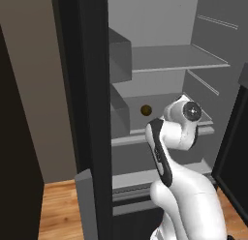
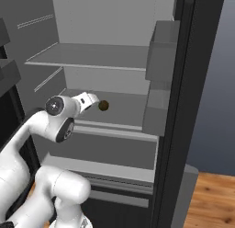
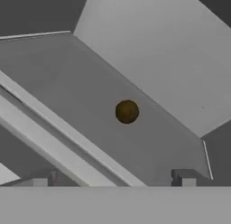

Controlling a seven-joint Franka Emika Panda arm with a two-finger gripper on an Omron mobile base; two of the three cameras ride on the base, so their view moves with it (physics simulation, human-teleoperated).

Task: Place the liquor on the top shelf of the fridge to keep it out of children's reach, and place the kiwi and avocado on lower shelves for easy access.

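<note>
The fridge (image 1: 82, 89) stands open. The kiwi (image 1: 146, 110), a small olive-brown ball, lies alone on the lower shelf (image 1: 162, 99) with the raised front lip, also seen as the kiwi (image 2: 103, 105) and the kiwi (image 3: 127, 111). My gripper (image 2: 92, 99) reaches over that shelf's front edge, a short way in front of the kiwi and apart from it. In the hand view the gripper (image 3: 113, 179) is open, its fingertips (image 3: 182, 177) spread wide with nothing between them. The thin top shelf (image 2: 92, 57) above is bare. The liquor and the avocado are out of view.
The black fridge door (image 2: 188, 107) stands open, with grey door bins (image 2: 160, 52) beside the shelves. Grey drawer fronts (image 2: 110, 153) sit below the lower shelf. My own white arm (image 1: 179, 137) stands in front of the fridge's lower part. Wood floor (image 1: 58, 210) runs beneath.
</note>
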